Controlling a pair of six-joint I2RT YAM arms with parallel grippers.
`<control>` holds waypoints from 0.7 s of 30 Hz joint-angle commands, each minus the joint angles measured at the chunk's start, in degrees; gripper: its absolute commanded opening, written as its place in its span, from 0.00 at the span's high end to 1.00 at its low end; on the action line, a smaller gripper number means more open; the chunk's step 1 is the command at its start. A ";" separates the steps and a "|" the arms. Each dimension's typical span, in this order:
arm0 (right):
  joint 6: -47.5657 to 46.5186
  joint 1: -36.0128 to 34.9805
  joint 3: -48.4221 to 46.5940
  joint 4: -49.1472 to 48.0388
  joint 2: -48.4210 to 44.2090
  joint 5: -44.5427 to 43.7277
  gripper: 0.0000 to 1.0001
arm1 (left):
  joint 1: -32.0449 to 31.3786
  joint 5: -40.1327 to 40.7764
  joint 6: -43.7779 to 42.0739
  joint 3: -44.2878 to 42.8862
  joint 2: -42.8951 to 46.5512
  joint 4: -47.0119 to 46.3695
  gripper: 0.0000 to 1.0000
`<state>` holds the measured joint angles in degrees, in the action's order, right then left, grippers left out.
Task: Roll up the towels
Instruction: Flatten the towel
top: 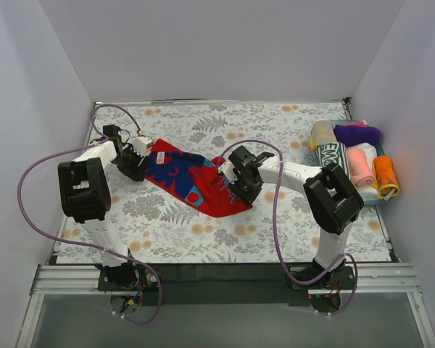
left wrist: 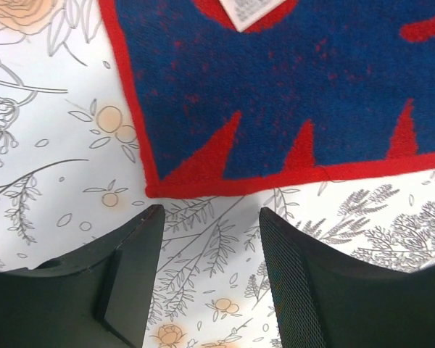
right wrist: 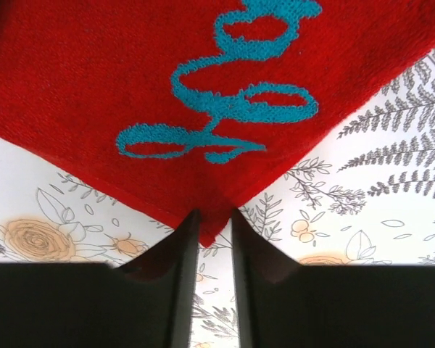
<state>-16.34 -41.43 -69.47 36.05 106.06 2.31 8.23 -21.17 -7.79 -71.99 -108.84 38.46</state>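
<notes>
Left wrist view: at the bottom of the frame the left gripper (left wrist: 210, 217) is standing open, its two dark fingers (left wrist: 130, 268) well apart and holding nothing, with only the flowered table covering (left wrist: 51, 145) showing in the gap; just beyond the fingertips the red and blue towel (left wrist: 290, 94) is lying flat across the upper part of the frame, its red border clear of both fingers; a white label (left wrist: 250, 11) is showing at the top edge. Right wrist view: at the bottom centre the right gripper (right wrist: 214, 225) is narrowed almost shut, closing around the tip of a red corner of that towel; above it, red cloth with teal script is filling the upper part of the frame. Top external view: both arms are reaching up from the lower edge toward the middle of the frame, where the towel is lying spread open, slanting from upper left to lower right; the left gripper is sitting at its upper-left end and the right gripper at its right side; at the far right a tray (top: 371, 201) is holding several rolls, the salmon-pink towel (top: 359, 167) lying rolled among them, just beside an orange roll (top: 386, 176).
</notes>
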 commanded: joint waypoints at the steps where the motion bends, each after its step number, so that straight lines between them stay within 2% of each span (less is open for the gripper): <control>1: 0.87 -1.28 4.69 0.87 4.15 2.00 0.77 | 0.03 2.18 -0.82 0.71 2.93 -3.03 0.48; 3: 0.87 -1.72 4.96 0.69 4.50 2.00 0.86 | 0.12 2.01 -0.30 0.27 2.93 -3.30 0.49; 4: 0.87 -1.72 4.79 0.60 4.68 1.74 0.97 | 0.03 1.66 -0.38 0.18 3.02 -3.56 0.49; 5: 0.96 -1.72 4.70 0.51 4.59 1.48 0.99 | 0.03 1.13 -0.29 -0.08 3.19 -3.56 0.49; 11: 0.96 -1.37 4.61 0.68 3.10 1.65 0.99 | 0.12 -0.98 2.43 -3.94 1.44 -1.20 0.50; 21: 0.78 0.21 2.94 2.09 0.99 3.49 0.99 | 0.12 -2.04 4.89 -5.27 -0.84 -1.72 0.51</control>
<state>-16.16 -41.34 -68.71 35.48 105.38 4.03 8.19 -21.93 -3.95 -75.37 -109.08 37.26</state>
